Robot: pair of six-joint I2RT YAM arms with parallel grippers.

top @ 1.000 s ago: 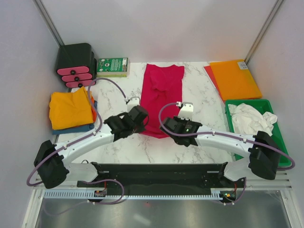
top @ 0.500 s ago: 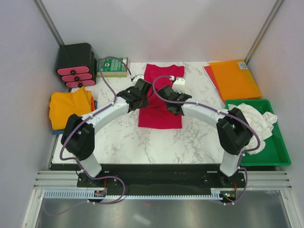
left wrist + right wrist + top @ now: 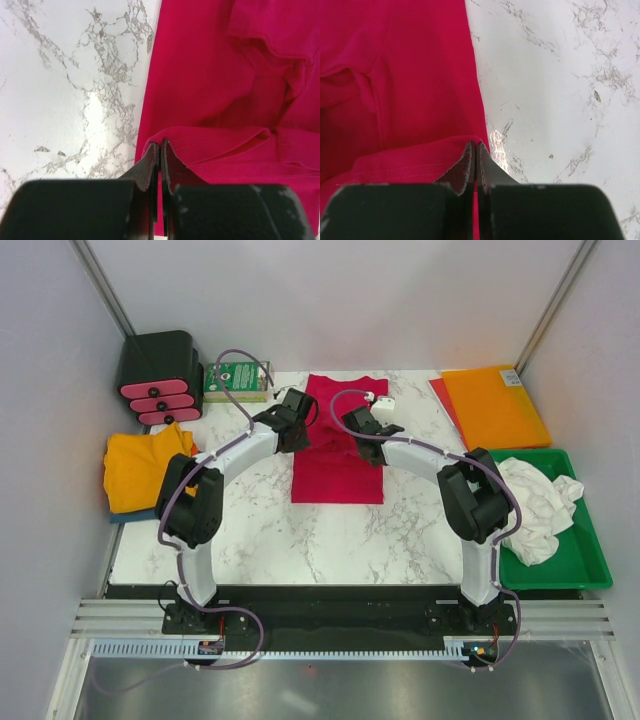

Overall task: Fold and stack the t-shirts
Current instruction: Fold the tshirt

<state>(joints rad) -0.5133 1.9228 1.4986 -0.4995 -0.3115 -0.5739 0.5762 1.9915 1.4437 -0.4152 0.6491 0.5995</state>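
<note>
1. Marble counter [image 3: 250,530]: the crimson t-shirt [image 3: 338,465] lies part-folded at centre, reaching toward 12 o'clock.
2. The left fingers [image 3: 151,159], closed, pinch its doubled-over hem at 10 o'clock.
3. The right fingers [image 3: 468,161], closed, pinch that hem at 2 o'clock.

Crimson t-shirt [image 3: 337,465] upper centre, flat, lower half doubled back over itself. Yellow one [image 3: 145,468] folded, centre left. White one [image 3: 535,505] crumpled, centre right.

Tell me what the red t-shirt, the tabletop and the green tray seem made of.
The red t-shirt: soft matte knit cloth, likely cotton; creases, stitched hem. The tabletop: smooth, slightly glossy, grey-veined like marble, possibly laminate. The green tray: probably rigid plastic; uniform colour, moulded rim.
</note>
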